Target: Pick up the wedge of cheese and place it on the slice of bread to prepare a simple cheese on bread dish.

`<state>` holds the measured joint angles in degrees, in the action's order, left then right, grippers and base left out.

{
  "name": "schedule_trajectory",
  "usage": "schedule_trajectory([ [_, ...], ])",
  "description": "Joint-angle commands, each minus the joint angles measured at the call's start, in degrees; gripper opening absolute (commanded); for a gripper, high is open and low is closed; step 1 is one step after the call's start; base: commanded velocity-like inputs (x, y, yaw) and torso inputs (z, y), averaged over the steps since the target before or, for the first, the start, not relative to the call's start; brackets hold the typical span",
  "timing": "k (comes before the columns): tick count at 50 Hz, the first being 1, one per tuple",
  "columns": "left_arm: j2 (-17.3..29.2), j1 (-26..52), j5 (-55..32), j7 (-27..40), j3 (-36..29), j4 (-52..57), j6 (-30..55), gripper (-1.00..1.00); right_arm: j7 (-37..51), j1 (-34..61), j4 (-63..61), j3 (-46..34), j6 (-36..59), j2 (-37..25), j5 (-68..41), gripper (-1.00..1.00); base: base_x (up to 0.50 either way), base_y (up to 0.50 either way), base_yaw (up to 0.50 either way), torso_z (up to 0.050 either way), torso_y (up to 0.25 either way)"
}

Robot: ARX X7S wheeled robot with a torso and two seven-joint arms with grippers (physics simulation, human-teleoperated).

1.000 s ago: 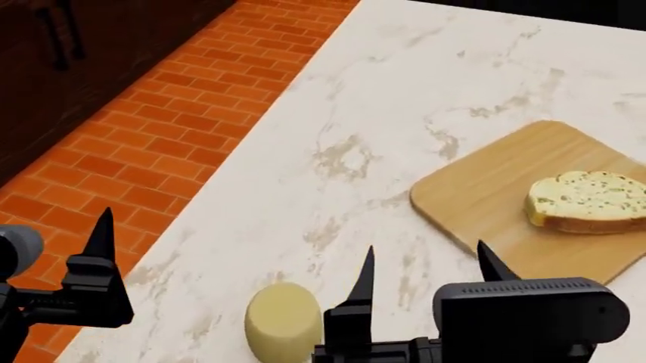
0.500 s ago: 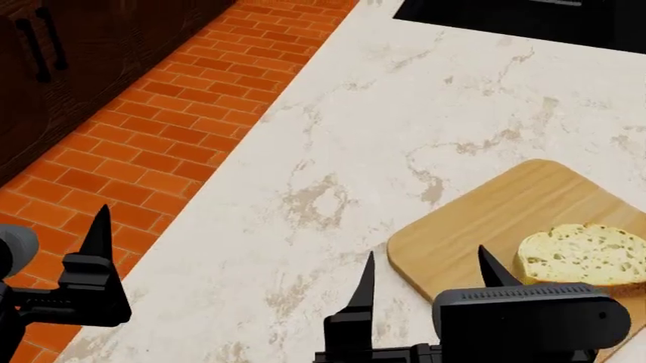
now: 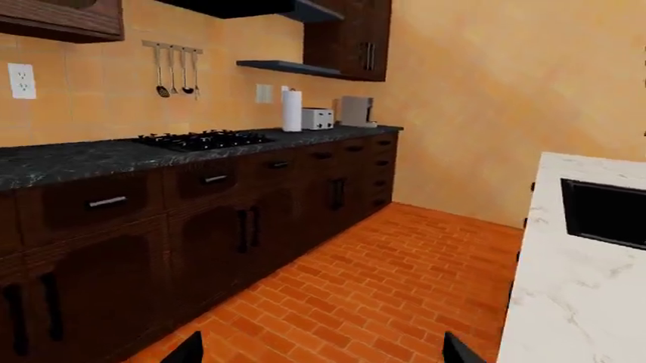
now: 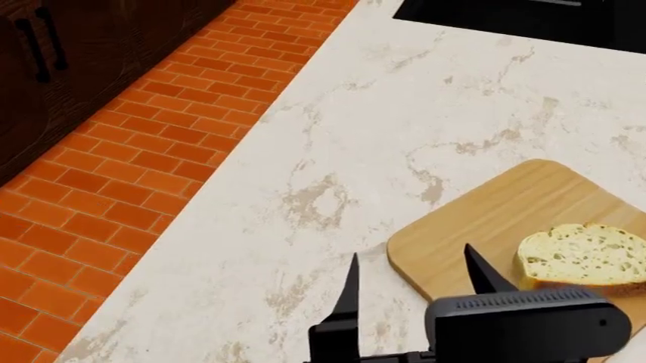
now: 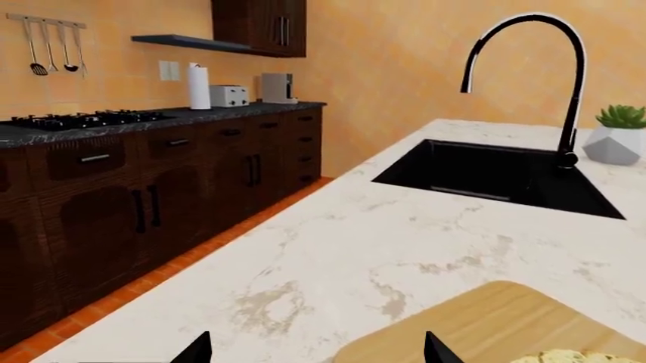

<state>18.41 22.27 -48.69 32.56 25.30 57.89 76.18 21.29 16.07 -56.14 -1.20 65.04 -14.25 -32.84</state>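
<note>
Bread slice (image 4: pixel 583 255) on board (image 4: pixel 474 227); right gripper (image 4: pixel 412 281) beside, spread.

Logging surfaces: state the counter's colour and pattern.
White marble counter with grey-tan veining, clearest in the head view.

My counter (image 4: pixel 404 98) is pale veined marble, smooth with a soft sheen. The board (image 4: pixel 485 227) on it is light matt wood with fine grain. The bread (image 4: pixel 583 255) has porous, speckled crumb. The floor (image 4: pixel 121 174) is orange brick, the cabinets (image 3: pixel 202 227) dark wood.
</note>
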Motion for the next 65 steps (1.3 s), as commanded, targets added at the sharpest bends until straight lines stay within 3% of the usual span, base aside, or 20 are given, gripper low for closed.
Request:
schedule_trajectory([
  [1,6.4,-11.7,-4.0,1.7,26.0,-3.2,-9.3,1.00,1.6,0.7,-3.1,0.9,2.6,-0.8,-3.2,1.00,0.00,0.00,0.00,0.000,0.000],
  [3,5.8,-12.7,-2.2,2.1,28.9,-2.8,-11.5,1.00,2.3,0.9,-3.4,1.1,3.0,-0.8,-4.3,1.00,0.01,0.00,0.00,0.000,0.000],
  [7,6.6,-13.6,0.2,2.1,24.4,-2.1,-12.0,1.00,4.7,1.4,-3.7,4.6,3.5,-2.0,-14.8,1.00,0.01,0.00,0.00,0.000,0.000],
  [12,7.4,-14.1,1.6,2.7,22.5,-2.4,-12.3,1.00,14.1,1.7,-3.8,-2.0,-6.8,-14.6,-30.7,1.00,0.00,0.00,0.00,0.000,0.000],
  [14,8.3,-14.3,3.5,3.6,20.2,-2.2,-12.3,1.00,18.7,3.2,-3.8,-9.0,-13.5,-21.7,-35.1,1.00,0.01,0.00,0.00,0.000,0.000],
  [18,8.4,-14.1,3.2,3.8,19.9,-2.5,-12.3,1.00,24.5,12.4,-3.9,-34.8,-33.8,-36.6,-35.0,1.00,0.02,0.00,0.00,0.000,0.000],
  [22,8.8,-13.8,3.0,4.0,19.2,-2.9,-12.0,1.00,29.8,29.2,-3.9,-63.3,-48.3,-43.3,-32.2,1.00,0.04,-0.01,0.00,0.000,0.000],
  [25,9.0,-13.5,3.0,4.5,18.7,-3.1,-11.8,1.00,32.4,42.0,-3.9,-82.6,-57.0,-44.4,-30.6,1.00,0.03,-0.01,0.00,0.000,0.000],
  [29,9.1,-13.5,3.1,4.6,18.5,-3.0,-12.2,1.00,38.0,58.7,-3.8,-106.1,-67.0,-41.5,-28.4,1.00,0.02,-0.02,0.00,0.000,0.000],
  [30,9.1,-13.6,3.1,4.6,18.5,-3.0,-12.3,1.00,38.0,58.7,-3.8,-106.1,-67.0,-41.5,-28.4,1.00,0.01,-0.02,0.00,0.000,0.000],
  [36,9.2,-13.8,2.9,4.7,18.7,-3.0,-12.7,1.00,42.7,70.0,-3.8,-123.5,-75.8,-38.1,-26.4,1.00,0.01,-0.02,0.00,0.000,0.000],
  [50,9.4,-14.3,2.3,5.0,19.0,-3.1,-13.2,1.00,51.8,80.5,-3.8,-141.8,-83.7,-31.0,-22.2,1.00,0.00,-0.01,0.00,0.000,0.000],
  [65,9.9,-14.3,1.3,5.5,18.8,-3.5,-13.0,1.00,52.7,79.8,-1.9,-145.2,-83.4,-27.7,-23.9,1.00,0.00,0.00,0.00,0.000,0.000],
])
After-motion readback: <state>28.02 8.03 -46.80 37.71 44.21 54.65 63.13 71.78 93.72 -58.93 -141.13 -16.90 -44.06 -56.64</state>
